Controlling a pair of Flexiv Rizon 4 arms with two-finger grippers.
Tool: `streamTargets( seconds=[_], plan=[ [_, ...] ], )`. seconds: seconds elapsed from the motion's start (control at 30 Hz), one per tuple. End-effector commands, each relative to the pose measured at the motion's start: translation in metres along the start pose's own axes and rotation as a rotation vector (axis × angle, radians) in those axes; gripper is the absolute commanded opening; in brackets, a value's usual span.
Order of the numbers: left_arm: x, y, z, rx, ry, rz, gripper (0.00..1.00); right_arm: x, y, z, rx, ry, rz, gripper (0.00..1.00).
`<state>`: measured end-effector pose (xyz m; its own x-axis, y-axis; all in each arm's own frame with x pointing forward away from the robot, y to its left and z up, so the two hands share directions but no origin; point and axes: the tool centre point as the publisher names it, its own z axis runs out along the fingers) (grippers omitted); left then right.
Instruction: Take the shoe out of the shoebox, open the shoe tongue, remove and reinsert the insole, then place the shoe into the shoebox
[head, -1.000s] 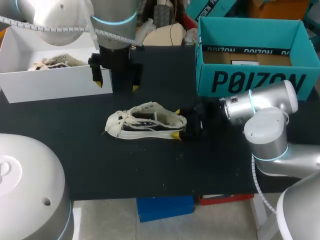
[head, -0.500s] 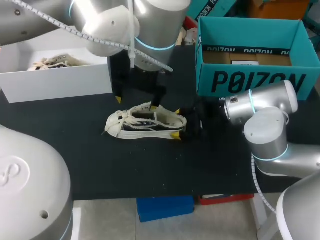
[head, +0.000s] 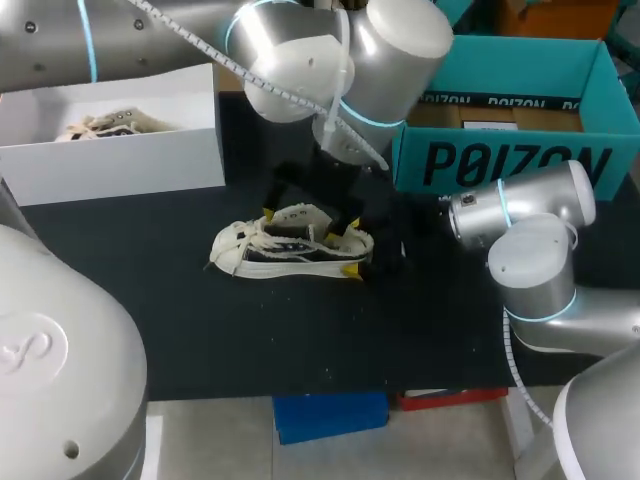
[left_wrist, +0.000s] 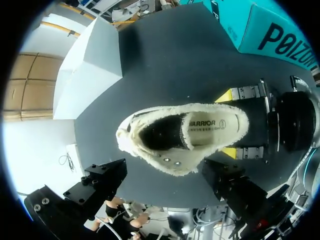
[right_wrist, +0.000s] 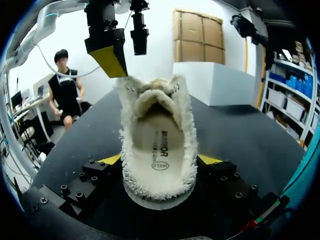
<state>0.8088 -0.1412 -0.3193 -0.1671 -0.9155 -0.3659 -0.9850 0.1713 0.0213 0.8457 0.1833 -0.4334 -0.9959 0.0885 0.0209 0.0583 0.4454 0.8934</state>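
Broadly, a black worktop (head: 200, 320) fills the scene, matte and dark, with two boxes along its far edge. At the far right stands a teal shoebox (head: 500, 160), open at the top, with large dark print on its front wall. At the far left stands a white box (head: 120, 165), also open. Between them and a little nearer, close to the middle of the worktop, lies a cream low-top shoe (head: 290, 245) with frayed fabric edges. It rests on its sole, toe towards the white box and heel towards the teal shoebox, well apart from both. The right tool (head: 352, 247) pinches the shoe's heel, one yellow tip pressed to each side. The left tool (head: 301, 223) hangs just over the shoe's mouth with its fingers spread wide; whether they touch the shoe cannot be told. Inside the shoe, the pale insole (right_wrist: 159, 150) lies flat in place, with small dark print on it.
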Motion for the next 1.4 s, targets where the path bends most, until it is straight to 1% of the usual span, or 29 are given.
streamTargets(
  seconds=[0.03, 0.2, 0.43, 0.77, 0.97, 1.0, 1.03, 1.1, 1.13, 1.17, 1.23, 1.27, 1.4],
  plan=[
    [0.018, -0.007, 0.012, -0.028, -0.127, -0.009, 1.00, -0.001, 0.000, 0.002, 0.002, 0.001, 0.001, 0.00],
    [0.019, -0.013, 0.022, -0.029, -0.135, -0.021, 1.00, -0.001, 0.000, 0.002, 0.002, 0.001, 0.001, 0.00],
    [0.020, -0.018, 0.034, -0.017, -0.179, -0.031, 1.00, -0.001, 0.000, 0.002, 0.002, 0.001, 0.001, 0.00],
    [0.003, -0.023, 0.048, -0.003, -0.221, -0.045, 1.00, -0.001, 0.000, 0.002, 0.002, 0.001, 0.001, 0.00],
    [0.001, -0.025, 0.051, 0.004, -0.233, -0.045, 1.00, -0.001, 0.000, 0.002, 0.002, 0.001, 0.001, 0.00],
    [0.001, -0.025, 0.051, 0.004, -0.233, -0.044, 0.95, -0.001, 0.000, 0.002, 0.002, 0.001, 0.001, 0.00],
    [0.001, -0.025, 0.051, 0.009, -0.240, -0.046, 0.45, -0.001, 0.000, 0.002, 0.002, 0.001, 0.001, 0.00],
    [0.001, -0.025, 0.052, 0.021, -0.247, -0.036, 0.19, -0.001, 0.000, 0.002, 0.002, 0.001, 0.001, 0.00],
    [0.001, -0.024, 0.052, 0.036, -0.260, -0.034, 0.10, -0.001, 0.000, 0.002, 0.002, 0.001, 0.001, 0.00],
    [0.001, -0.023, 0.053, 0.050, -0.271, -0.029, 0.08, -0.001, 0.000, 0.002, 0.002, 0.001, 0.001, 0.00],
    [0.000, -0.022, 0.054, 0.043, -0.268, -0.022, 0.03, -0.001, 0.000, 0.002, 0.002, 0.001, 0.001, 0.00],
    [0.000, -0.021, 0.055, 0.054, -0.280, -0.017, 0.00, -0.001, 0.000, 0.002, 0.002, 0.001, 0.001, 0.00],
    [-0.002, -0.020, 0.057, 0.067, -0.293, -0.010, 0.00, -0.001, 0.000, 0.002, 0.002, 0.001, 0.001, 0.00]
  ],
)
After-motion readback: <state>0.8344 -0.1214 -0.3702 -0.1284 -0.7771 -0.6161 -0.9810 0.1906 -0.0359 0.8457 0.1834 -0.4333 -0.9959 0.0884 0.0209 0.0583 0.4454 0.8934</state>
